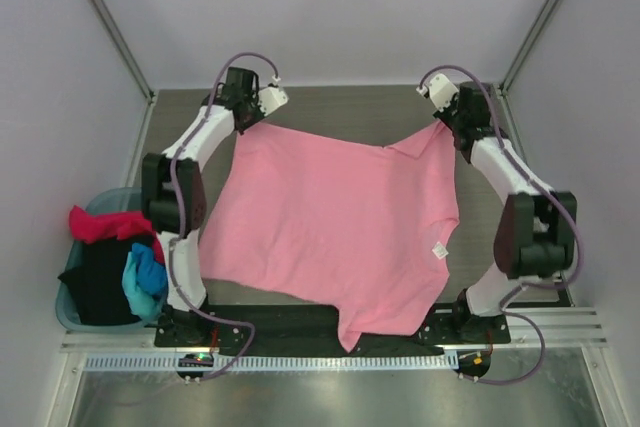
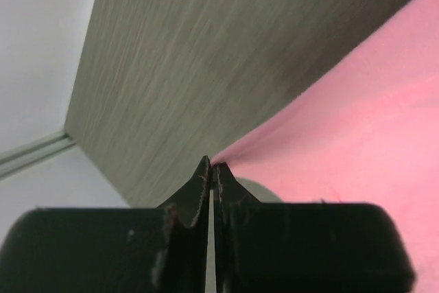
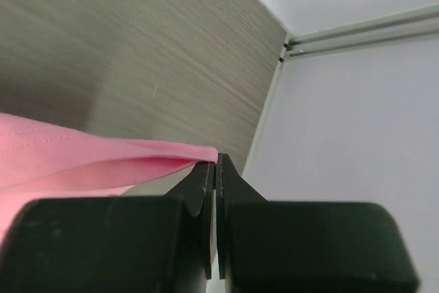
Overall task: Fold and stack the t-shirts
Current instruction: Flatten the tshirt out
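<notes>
A large light pink t-shirt (image 1: 335, 222) with a small white label (image 1: 438, 250) lies spread over the table, its near edge hanging off the front. My left gripper (image 1: 240, 125) is shut on the shirt's far left corner (image 2: 221, 163). My right gripper (image 1: 441, 127) is shut on its far right corner (image 3: 206, 152). Both corners are pinched at the fingertips, a little above the table. Magenta (image 1: 105, 224), black (image 1: 100, 282) and bright blue (image 1: 146, 275) t-shirts lie bunched in the basket at the left.
A teal plastic basket (image 1: 68, 309) sits on the table's front left corner. The grey wood-grain table (image 1: 340, 112) ends at white walls at the back and sides. A metal rail (image 1: 300, 362) runs along the front by the arm bases.
</notes>
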`<state>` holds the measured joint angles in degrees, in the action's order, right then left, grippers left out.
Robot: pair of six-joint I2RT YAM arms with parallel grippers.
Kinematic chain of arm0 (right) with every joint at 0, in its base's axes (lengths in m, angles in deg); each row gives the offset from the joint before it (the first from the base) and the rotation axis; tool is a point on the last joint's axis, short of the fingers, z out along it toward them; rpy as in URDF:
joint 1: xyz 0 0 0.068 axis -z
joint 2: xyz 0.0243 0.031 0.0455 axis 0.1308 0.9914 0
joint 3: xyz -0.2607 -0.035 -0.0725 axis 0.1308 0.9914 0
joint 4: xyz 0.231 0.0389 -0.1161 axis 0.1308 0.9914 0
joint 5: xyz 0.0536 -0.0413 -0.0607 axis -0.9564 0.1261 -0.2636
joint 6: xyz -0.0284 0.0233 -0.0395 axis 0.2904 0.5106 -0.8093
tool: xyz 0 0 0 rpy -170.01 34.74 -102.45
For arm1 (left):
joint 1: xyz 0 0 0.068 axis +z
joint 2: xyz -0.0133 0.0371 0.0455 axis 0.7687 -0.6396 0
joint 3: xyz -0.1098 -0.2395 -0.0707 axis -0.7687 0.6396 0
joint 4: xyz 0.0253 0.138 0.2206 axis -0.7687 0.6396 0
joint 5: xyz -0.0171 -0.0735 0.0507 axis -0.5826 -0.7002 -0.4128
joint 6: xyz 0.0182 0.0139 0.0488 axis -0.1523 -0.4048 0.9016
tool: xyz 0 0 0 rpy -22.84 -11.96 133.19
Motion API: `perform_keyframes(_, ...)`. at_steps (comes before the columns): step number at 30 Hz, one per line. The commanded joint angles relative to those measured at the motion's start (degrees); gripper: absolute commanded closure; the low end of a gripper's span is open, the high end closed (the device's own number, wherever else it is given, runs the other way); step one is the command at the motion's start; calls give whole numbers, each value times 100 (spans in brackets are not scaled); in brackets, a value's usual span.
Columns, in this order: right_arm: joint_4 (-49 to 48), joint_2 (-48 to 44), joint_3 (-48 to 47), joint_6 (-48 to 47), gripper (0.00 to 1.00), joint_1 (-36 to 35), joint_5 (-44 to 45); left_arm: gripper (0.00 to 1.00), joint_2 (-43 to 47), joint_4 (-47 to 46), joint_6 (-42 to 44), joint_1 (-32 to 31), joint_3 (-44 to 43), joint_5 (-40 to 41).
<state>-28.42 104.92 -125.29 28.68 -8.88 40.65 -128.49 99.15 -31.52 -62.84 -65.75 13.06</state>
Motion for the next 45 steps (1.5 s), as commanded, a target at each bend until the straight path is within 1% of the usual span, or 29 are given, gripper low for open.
perform_keyframes(1, -1154, 1228, -1201, 352, 99, 223, 286, 100, -761, -424, 118, 135, -1467, 195)
perform_keyframes(2, -1128, 1626, -1502, 440, 99, 294, 313, 100, -1417, -406, 153, 144, -2131, 256)
perform_keyframes(3, -1058, 1952, -1827, 476, 99, 321, 348, 100, -1719, -371, 197, 153, -2468, 300)
perform_keyframes(4, -849, 2625, -2518, 572, 99, 339, 461, 100, -2314, -362, 267, 161, -2802, 413)
perform_keyframes(6, -558, 3218, -3294, 722, 99, 391, 532, 100, -2792, -388, 329, 170, -3749, 493)
perform_keyframes(7, -365, 3534, -4011, 818, 99, 409, 524, 100, -3055, -458, 364, 188, -4033, 520)
perform_keyframes(8, -76, 4042, -4375, 915, 99, 418, 550, 100, -3371, -572, 382, 188, -4219, 581)
perform_keyframes(9, 40, 4334, -4736, 942, 99, 427, 585, 100, -3496, -912, 408, 205, -4378, 590)
perform_keyframes(10, 154, 4555, -5366, 986, 99, 427, 594, 100, -3558, -1168, 426, 205, -4336, 599)
perform_keyframes(11, 321, 4940, -5651, 1047, 99, 427, 611, 100, -3585, -1458, 426, 197, -4257, 608)
perform_keyframes(12, 392, 5083, -5906, 1091, 99, 418, 603, 100, -3611, -1931, 417, 197, -4117, 573)
perform_keyframes(13, 454, 5197, -6335, 1126, 99, 418, 620, 100, -3612, -2109, 382, 197, -4098, 555)
perform_keyframes(15, 577, 5313, -6602, 1284, 99, 400, 629, 100, -3603, -2364, 155, 197, -4124, 485)
perform_keyframes(17, 569, 5208, -6594, 1346, 99, 383, 603, 100, -3559, -2480, 101, 197, -4107, 450)
perform_keyframes(20, 560, 4831, -6410, 1416, 99, 365, 664, 100, -3314, -2682, 14, 188, -4028, 494)
perform_keyframes(22, 586, 4365, -6235, 1496, 99, 365, 734, 100, -2822, -2788, -259, 197, -3861, 538)
perform_keyframes(24, 612, 3979, -6102, 1505, 99, 365, 735, 100, -2375, -2771, -426, 197, -3475, 564)
perform_keyframes(25, 612, 3585, -5971, 1496, 99, 356, 700, 100, -1885, -2735, -514, 205, -3309, 512)
perform_keyframes(26, 656, 3390, -5926, 1496, 99, 365, 682, 100, -1654, -2683, -532, 197, -3115, 468)
perform_keyframes(27, 682, 3214, -5874, 1505, 99, 365, 665, 100, -1426, -2552, -558, 205, -2844, 450)
perform_keyframes(28, 770, 2829, -5804, 1539, 99, 365, 621, 100, -962, -2490, -602, 197, -2676, 389)
perform_keyframes(30, 884, 2432, -5689, 1592, 99, 365, 550, 100, -503, -2236, -637, 197, -2246, 275)
perform_keyframes(33, 1087, 1580, -5312, 1628, 99, 365, 480, 100, 254, -1885, -839, 179, -1919, 72)
perform_keyframes(35, 1131, 836, -4855, 1610, 99, 365, 427, 100, 588, -1620, -1040, 153, -1787, 2)
perform_keyframes(36, 1140, 604, -4688, 1575, 99, 365, 418, 100, 920, -1445, -1094, 161, -1717, -68)
perform_keyframes(40, 1157, -661, -3758, 1505, 99, 365, 409, 100, 1871, -1171, -1296, 153, -1295, -156)
perform_keyframes(41, 1227, -881, -3642, 1522, 99, 365, 409, 100, 2055, -1066, -1305, 153, -1103, -174)
perform_keyframes(42, 1280, -1336, -3545, 1540, 99, 365, 418, 100, 2275, -1030, -1340, 153, -996, -200)
perform_keyframes(45, 1500, -1980, -3237, 1601, 99, 365, 401, 100, 3110, -864, -1393, 153, -548, -271)
